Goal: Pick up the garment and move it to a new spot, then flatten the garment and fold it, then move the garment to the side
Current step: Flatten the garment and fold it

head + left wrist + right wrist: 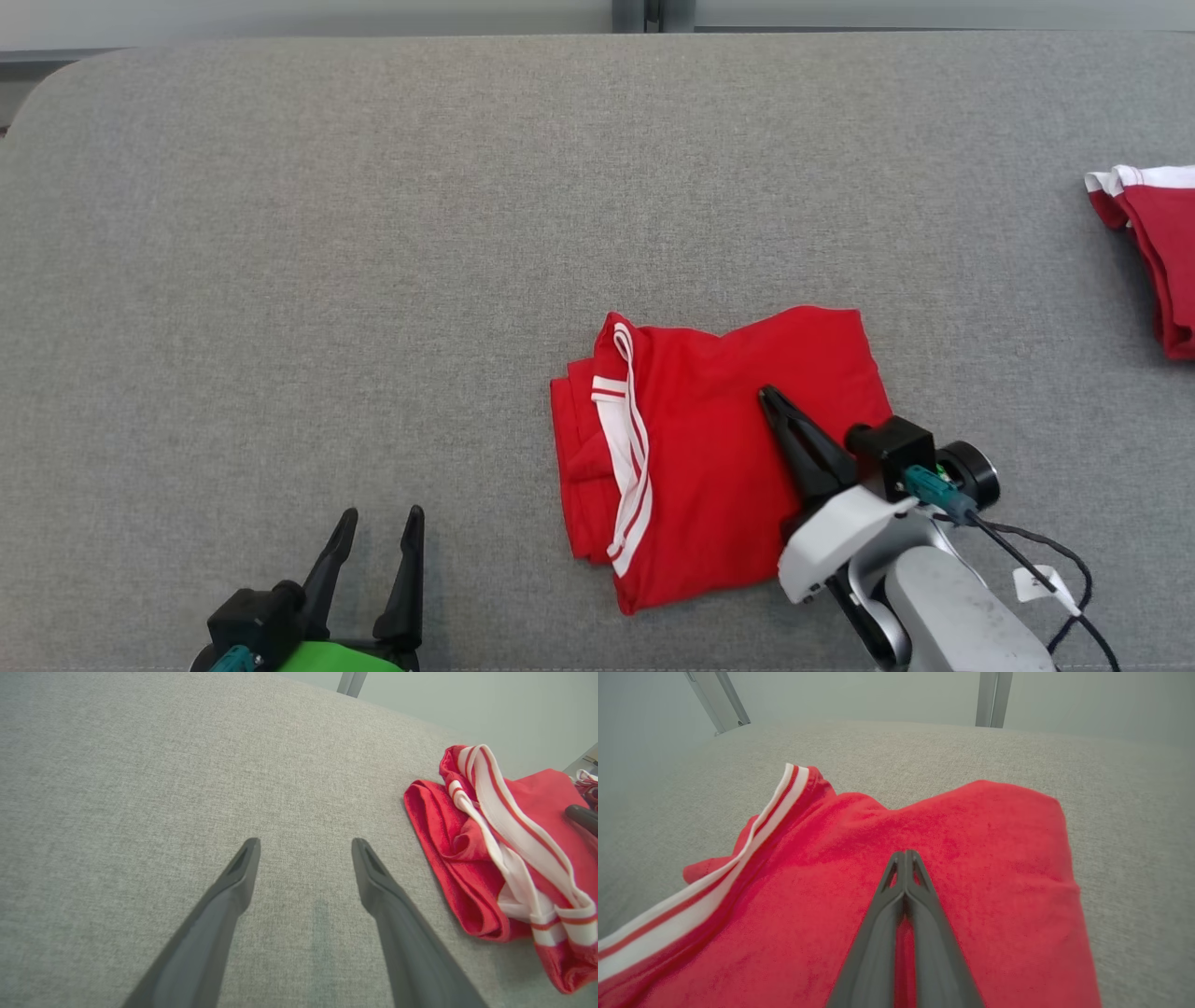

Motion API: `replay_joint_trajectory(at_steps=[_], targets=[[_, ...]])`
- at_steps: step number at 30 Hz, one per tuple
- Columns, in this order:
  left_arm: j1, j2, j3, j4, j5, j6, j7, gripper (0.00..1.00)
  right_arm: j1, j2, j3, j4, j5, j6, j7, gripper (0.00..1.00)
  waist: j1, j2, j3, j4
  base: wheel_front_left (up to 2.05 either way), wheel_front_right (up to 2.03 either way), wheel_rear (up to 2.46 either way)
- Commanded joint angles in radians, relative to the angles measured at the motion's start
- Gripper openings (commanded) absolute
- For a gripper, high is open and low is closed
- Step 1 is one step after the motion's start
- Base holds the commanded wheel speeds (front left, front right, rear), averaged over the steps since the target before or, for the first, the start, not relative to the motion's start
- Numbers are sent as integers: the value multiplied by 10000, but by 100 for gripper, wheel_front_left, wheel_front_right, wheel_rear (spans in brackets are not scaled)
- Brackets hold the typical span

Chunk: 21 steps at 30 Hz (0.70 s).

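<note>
1. Wide grey woven-fabric surface (280, 233), rounded at its far left corner. It carries every item below.

2. Red folded garment of soft knit with a white double-striped band (709, 448). It lies flat on the surface, right of centre and toward the near edge. The white striped band (630, 448) runs down its left side, where the layers bunch into loose folds. The right portion is smooth. In the left wrist view the same garment (490, 858) sits to the right of the fingers, apart from them.

3. Second red garment with white trim (1162, 243), at the far right edge of the surface. It is cut off by the frame and lies well apart from item 2.

4. Right end effector (767, 394), two long dark fingers on a pale forearm. The fingers are pressed together, tip to tip, and point up-left over the smooth right half of the red garment. The right wrist view shows them (905, 853) closed directly above the red cloth. Whether any cloth is caught between them cannot be told.

5. Left end effector (383, 513), dark fingers on a green-cased wrist. The fingers are spread wide over bare grey fabric (304, 842), near the front edge, left of the garment and not touching it.

6. Black cable (1046, 551) with a small white tag (1036, 583), trailing from the right wrist.
</note>
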Motion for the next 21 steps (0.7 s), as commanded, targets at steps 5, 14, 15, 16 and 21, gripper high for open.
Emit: replay_joint_trajectory(at_steps=[5,14,15,16,21], targets=[[-337,139,-182,77,37,-34,-26,100,-828,570,417,998,-378,-3,-67,0,0,0,169,116,0,0,0],[-538,173,-420,211,-104,-34,-26,100,-1478,819,1587,1439,346,-2,-72,0,0,0,300,483,0,0,0],[-550,174,-420,220,-120,-34,-26,100,-1535,810,1748,1405,496,-2,-72,0,0,0,309,514,0,0,0],[-558,168,-438,229,-133,-34,-26,100,-1592,803,1921,1386,586,-3,-72,0,0,0,313,547,0,0,0],[-578,110,-459,269,-163,-34,-26,100,-1695,806,2537,1403,912,-2,-73,0,0,0,333,672,0,0,0]])
